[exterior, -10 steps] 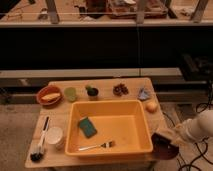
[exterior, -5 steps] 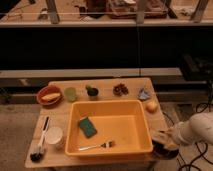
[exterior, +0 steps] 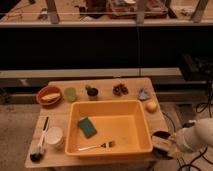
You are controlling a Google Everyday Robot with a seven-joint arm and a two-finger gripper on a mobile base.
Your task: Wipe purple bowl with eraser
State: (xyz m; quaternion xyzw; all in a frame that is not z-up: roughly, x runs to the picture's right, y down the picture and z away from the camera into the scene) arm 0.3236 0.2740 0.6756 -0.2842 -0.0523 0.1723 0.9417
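The purple bowl (exterior: 159, 135) shows as a dark round shape on the table's front right corner, just right of the orange tub. My gripper (exterior: 167, 146) comes in from the lower right on a white arm and sits at the bowl's near edge. It holds the small tan eraser (exterior: 162, 145), which lies against the bowl's near rim. The gripper and eraser cover part of the bowl.
A large orange tub (exterior: 111, 126) fills the table's middle and holds a green sponge (exterior: 87, 127) and a fork (exterior: 97, 146). An orange bowl (exterior: 49, 95), two cups, a brush (exterior: 39, 145), a white cup (exterior: 54, 136) and an orange fruit (exterior: 151, 106) stand around it.
My arm has moved slightly left, bringing the gripper and eraser to the bowl. Nothing else on the table has moved.
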